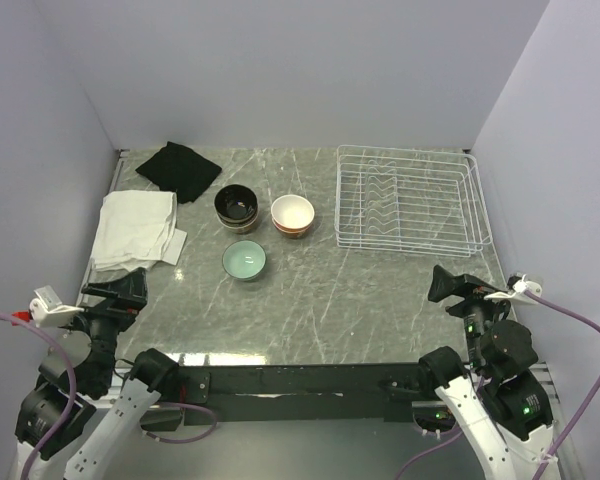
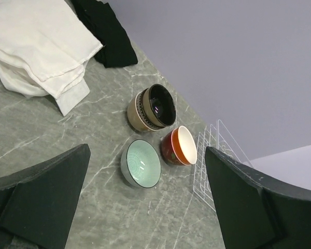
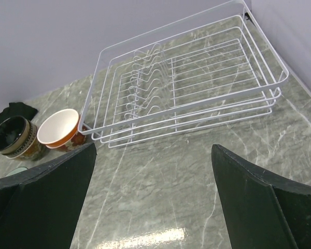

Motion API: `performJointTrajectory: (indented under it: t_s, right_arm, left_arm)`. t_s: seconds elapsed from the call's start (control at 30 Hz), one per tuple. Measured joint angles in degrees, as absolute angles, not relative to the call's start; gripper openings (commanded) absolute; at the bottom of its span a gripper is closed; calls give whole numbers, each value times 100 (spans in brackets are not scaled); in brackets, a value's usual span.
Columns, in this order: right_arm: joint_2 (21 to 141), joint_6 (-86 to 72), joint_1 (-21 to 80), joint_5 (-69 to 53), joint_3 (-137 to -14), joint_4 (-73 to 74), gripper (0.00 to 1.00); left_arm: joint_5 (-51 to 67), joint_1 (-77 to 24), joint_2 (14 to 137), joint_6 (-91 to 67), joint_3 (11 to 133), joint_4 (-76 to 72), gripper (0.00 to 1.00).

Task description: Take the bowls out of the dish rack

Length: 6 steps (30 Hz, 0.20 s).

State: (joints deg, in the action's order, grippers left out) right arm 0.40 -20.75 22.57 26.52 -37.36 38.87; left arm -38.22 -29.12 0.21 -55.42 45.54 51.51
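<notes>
At two o'clock on the tabletop: one dish rack, white wire, low sides, upright prongs inside; contents nil, every slot bare in both the overhead and right wrist views. Bowls, five in number, all standing upright on the stone surface and well apart from the rack, grouped around eleven o'clock: two stacked dark bowls with patterned outer wall; two stacked red bowls, cream inside, just beside the dark ones and nearest the rack; pale green bowl, set just nearer than those stacks. Cloths, two, at ten o'clock: white cloth, folded; black cloth beyond it, by the far wall. Left end effector, seven o'clock, jaws wide, holding nothing. Right end effector, five o'clock, jaws wide, holding nothing, aimed toward the rack. Status, by my reading: unloading looks finished, no bowl left in the rack; nothing outstanding that I can see, unless a tidier parking of the arms is wanted.
</notes>
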Motion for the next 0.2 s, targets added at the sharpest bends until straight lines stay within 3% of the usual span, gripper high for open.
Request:
performJointTrajectory:
  t_s: [0.2]
  right_arm:
    - [40, -2075, 2257, 2652, -3736, 3887, 100]
  left_arm:
    - [-3850, -2912, 21, -5625, 4528, 5186, 99]
